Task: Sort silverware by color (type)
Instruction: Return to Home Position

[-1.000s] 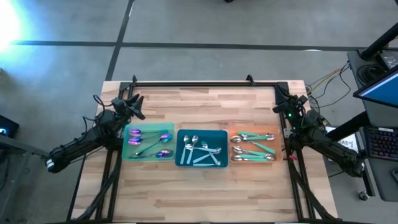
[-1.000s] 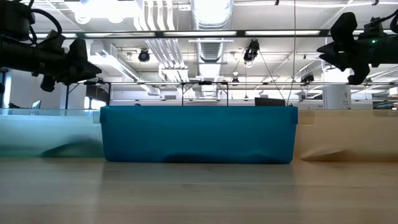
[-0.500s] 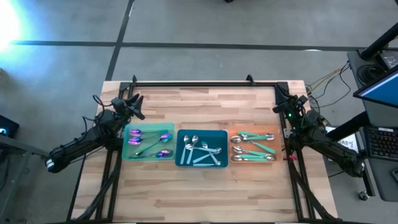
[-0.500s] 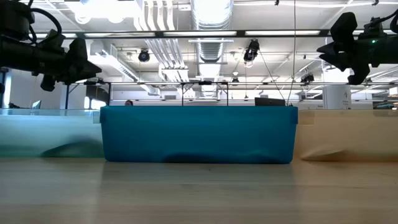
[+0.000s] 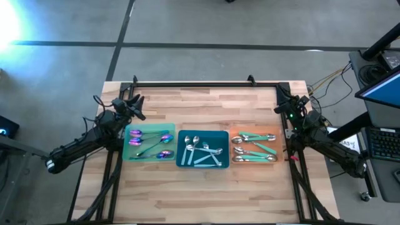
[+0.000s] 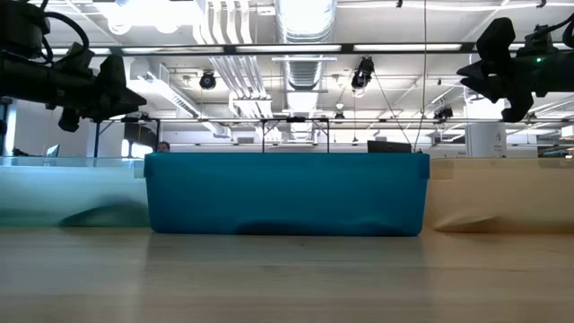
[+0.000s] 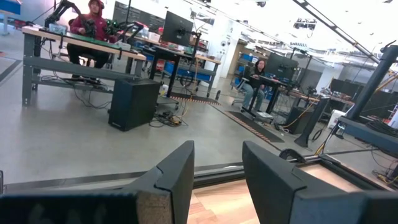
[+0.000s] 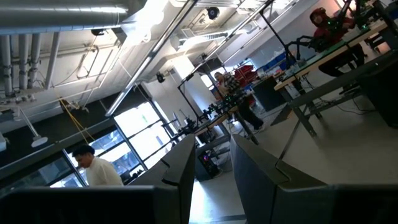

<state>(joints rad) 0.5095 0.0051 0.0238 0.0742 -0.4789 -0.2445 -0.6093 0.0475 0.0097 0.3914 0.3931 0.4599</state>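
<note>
Item: silverware, small spoons in three kinds, every one lying in a tray; none shows loose on the table [image 5: 206, 103].
Purple-pink spoons [image 5: 152, 144]: glossy iridescent metal, in the green tray [image 5: 130, 156], 9 o'clock of the table's centre.
All-silver spoons [image 5: 201, 150]: polished, with oval bowls and slim handles, in the teal tray [image 5: 219, 137] at the centre.
Teal-handled spoons [image 5: 253, 147]: silver bowls on green handles, in the orange tray [image 5: 255, 161] at 3 o'clock.
Trays: flat, rectangular and shallow-walled, probably plastic; set side by side in one row.
Table: pale wooden strips with a black rail along the far edge.
Progress: sorting looks finished, each tray holding one kind; by my judgement only parking the arms is left.
Left gripper [image 5: 134, 104]: raised at the table's 10 o'clock corner, beyond the green tray; fingers [image 7: 177, 177] moderately parted, holding nothing.
Right gripper [image 5: 282, 104]: raised at the 2 o'clock corner; fingers [image 8: 183, 177] narrowly parted, empty.
</note>
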